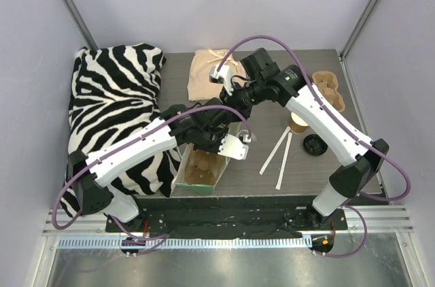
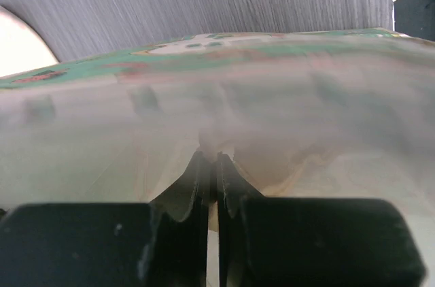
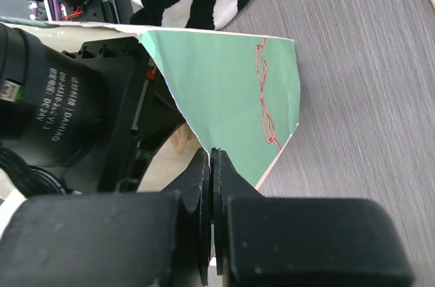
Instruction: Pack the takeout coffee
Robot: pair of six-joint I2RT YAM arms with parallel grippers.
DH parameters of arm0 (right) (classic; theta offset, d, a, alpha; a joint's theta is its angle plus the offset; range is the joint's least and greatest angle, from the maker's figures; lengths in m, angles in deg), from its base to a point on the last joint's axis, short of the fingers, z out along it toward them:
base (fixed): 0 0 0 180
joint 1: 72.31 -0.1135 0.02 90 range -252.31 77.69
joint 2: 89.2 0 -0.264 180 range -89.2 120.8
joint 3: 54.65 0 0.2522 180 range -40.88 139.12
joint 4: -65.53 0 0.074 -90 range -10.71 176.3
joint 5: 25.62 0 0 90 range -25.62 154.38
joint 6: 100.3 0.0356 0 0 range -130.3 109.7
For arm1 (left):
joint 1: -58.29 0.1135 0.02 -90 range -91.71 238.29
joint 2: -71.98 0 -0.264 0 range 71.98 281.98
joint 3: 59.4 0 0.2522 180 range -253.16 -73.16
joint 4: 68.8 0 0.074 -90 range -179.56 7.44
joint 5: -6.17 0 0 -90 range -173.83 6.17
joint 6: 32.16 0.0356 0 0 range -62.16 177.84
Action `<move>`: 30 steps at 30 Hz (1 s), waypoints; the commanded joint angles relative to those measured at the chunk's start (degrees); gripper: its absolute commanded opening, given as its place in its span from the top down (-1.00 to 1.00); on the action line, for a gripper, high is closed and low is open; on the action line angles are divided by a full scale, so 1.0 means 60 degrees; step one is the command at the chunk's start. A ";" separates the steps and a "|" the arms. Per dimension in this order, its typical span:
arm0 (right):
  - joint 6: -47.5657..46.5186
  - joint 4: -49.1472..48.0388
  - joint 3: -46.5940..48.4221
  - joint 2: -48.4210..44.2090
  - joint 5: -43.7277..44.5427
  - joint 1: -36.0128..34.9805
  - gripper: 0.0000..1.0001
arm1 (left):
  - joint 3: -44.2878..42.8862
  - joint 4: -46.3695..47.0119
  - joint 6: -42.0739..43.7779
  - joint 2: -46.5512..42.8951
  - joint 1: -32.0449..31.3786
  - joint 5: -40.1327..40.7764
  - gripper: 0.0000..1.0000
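A green paper bag (image 1: pixel 178 177) with a red bow print stands open on the table by the zebra cloth, and brown rounded shapes show inside it. My left gripper (image 2: pixel 216 158) is shut on the bag's pale inner wall (image 2: pixel 285 117); in the top view this gripper (image 1: pixel 205 144) sits over the bag's far rim. My right gripper (image 3: pixel 211 154) is shut on the edge of the green bag wall (image 3: pixel 231 76), at the bag's far right corner (image 1: pixel 236 119). The takeout coffee stands lidless beside the right arm.
The brown lidless coffee cup (image 1: pixel 298 124) stands beside the right arm, with a loose black lid (image 1: pixel 314 144) next to it. Two white sticks (image 1: pixel 277 152) lie on the table. A pulp cup carrier (image 1: pixel 330 90), a beige cloth pouch (image 1: pixel 207 75) and a zebra cloth (image 1: pixel 112 110) are around.
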 commanded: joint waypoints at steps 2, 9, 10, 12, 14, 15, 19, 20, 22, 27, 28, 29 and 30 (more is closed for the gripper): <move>0.0343 -0.0204 0.0049 0.0039 -0.0027 -0.0059 0.98 | -0.0099 0.0071 0.0058 0.0183 0.0197 -0.0234 0.88; 0.0372 -0.0278 0.0122 0.0156 -0.0115 -0.0059 0.98 | 0.0150 -0.0207 0.0205 0.0198 0.0285 -0.0688 0.86; 0.0372 -0.0278 0.0137 0.0142 -0.0101 -0.0059 0.98 | 0.0150 -0.0222 0.0205 0.0212 0.0300 -0.0732 0.86; 0.0372 -0.0278 0.0152 0.0142 -0.0101 -0.0058 0.98 | 0.0136 -0.0194 0.0161 0.0242 0.0329 -0.0791 0.85; 0.0358 -0.0292 0.0166 0.0157 -0.0130 -0.0059 0.98 | 0.0077 -0.0266 0.0175 0.0285 0.0373 -0.0835 0.86; 0.0357 -0.0292 0.0166 0.0157 -0.0101 -0.0044 0.98 | -0.0068 -0.0325 0.0161 0.0329 0.0388 -0.0879 0.88; 0.0372 -0.0365 0.0093 0.0142 0.0031 -0.0059 0.98 | -0.1049 -0.0924 0.0132 0.0607 0.0417 -0.1054 0.97; 0.0372 -0.0395 0.0064 0.0142 0.0046 -0.0044 0.98 | -0.1268 -0.1100 0.0117 0.0681 0.0417 -0.1142 0.97; 0.0387 -0.0439 0.0064 0.0157 0.0134 -0.0044 0.98 | -0.1723 -0.1511 0.0088 0.0856 0.0403 -0.1259 0.98; 0.0401 -0.0527 0.0064 0.0113 0.0265 -0.0073 0.98 | -0.1945 -0.1878 0.0029 0.0989 0.0417 -0.1348 0.99; 0.0401 -0.0527 0.0064 0.0113 0.0295 -0.0073 0.98 | -0.1886 -0.1863 0.0000 0.0989 0.0417 -0.1333 0.99; 0.0401 -0.0527 0.0035 0.0098 0.0309 -0.0073 0.98 | -0.1726 -0.1863 -0.0015 0.1047 0.0417 -0.1290 0.99; 0.0401 -0.0541 0.0034 0.0113 0.0324 -0.0073 0.98 | -0.1652 -0.1863 -0.0015 0.1076 0.0417 -0.1275 0.99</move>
